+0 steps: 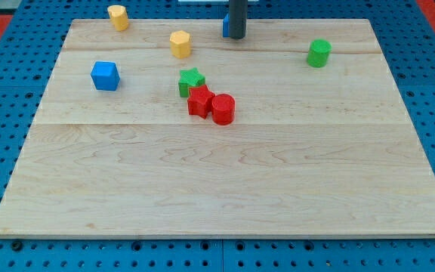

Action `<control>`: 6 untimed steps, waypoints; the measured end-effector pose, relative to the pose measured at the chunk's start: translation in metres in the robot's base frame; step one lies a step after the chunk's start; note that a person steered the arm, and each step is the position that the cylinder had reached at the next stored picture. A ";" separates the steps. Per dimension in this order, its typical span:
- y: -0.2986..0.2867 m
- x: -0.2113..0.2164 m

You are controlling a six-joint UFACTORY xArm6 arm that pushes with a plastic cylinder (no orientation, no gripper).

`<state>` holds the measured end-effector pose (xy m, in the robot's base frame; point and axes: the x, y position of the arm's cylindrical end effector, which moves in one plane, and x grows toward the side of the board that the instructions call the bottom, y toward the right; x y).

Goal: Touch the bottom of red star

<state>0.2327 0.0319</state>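
Wooden table filling most of the frame, blue pegboard around it. Biggest worry first: crowding. Red star sitting a bit left of centre, upper half of the frame, jammed in a cluster, with the red cylinder touching its right side and the green star touching or nearly touching its upper-left. Coming in straight from the frame's top would mean ploughing through the green star and shoving the whole clump. Swinging wide on the right risks clipping the red cylinder, which pokes slightly lower than the star and half guards that lower edge. Probably safest looping round on the left, then rising gently into the star's lower side; too much push and it slides up into the green one.

My tip way up at top centre, well apart from the cluster, with a blue block partly hidden just behind the rod, shape not readable. No hand on this rig, only the rod, so nothing to report on spread or pinching.

Orientation of the red star: lying flat, no real long axis, roughly as wide as tall. Which way the points face too small to call.

Blue cube at left, green cylinder at upper right, two yellow blocks at upper left, all well clear of the route.
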 end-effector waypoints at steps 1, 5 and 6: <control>-0.020 0.001; 0.057 0.195; -0.009 0.215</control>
